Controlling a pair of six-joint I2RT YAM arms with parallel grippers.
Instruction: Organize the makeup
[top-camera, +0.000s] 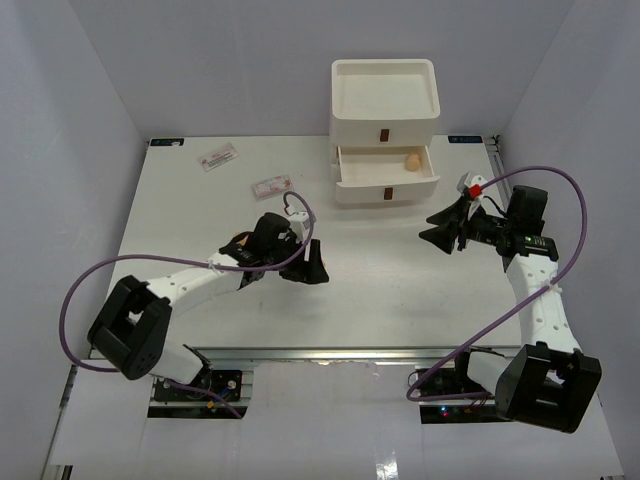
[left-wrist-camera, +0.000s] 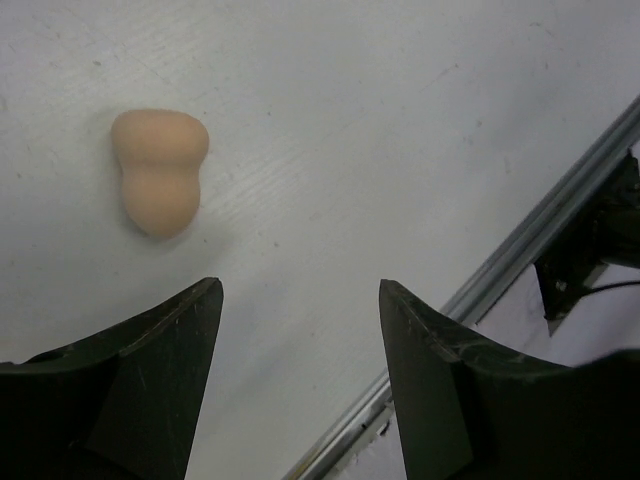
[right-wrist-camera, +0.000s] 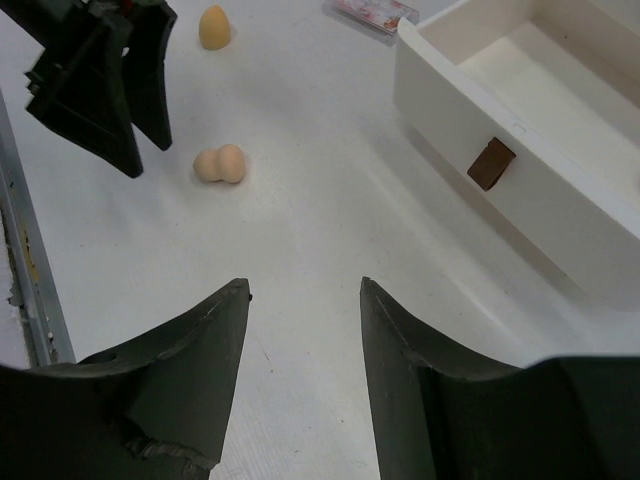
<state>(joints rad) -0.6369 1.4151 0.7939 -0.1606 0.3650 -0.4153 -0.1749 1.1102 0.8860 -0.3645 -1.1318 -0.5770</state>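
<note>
A sponge (top-camera: 411, 160) lies in the open drawer (top-camera: 360, 183), two packets (top-camera: 218, 157) (top-camera: 271, 185) left of it.

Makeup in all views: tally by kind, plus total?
Sponges: 3
Packets: 2
Total: 5

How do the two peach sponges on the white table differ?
The pinched-waist peach sponge has two lobes and lies on its side; the egg-shaped orange-peach sponge is one smooth body with a pointed tip. The waisted one looks paler, the egg one more orange. Both sit loose on the table, untouched.
</note>
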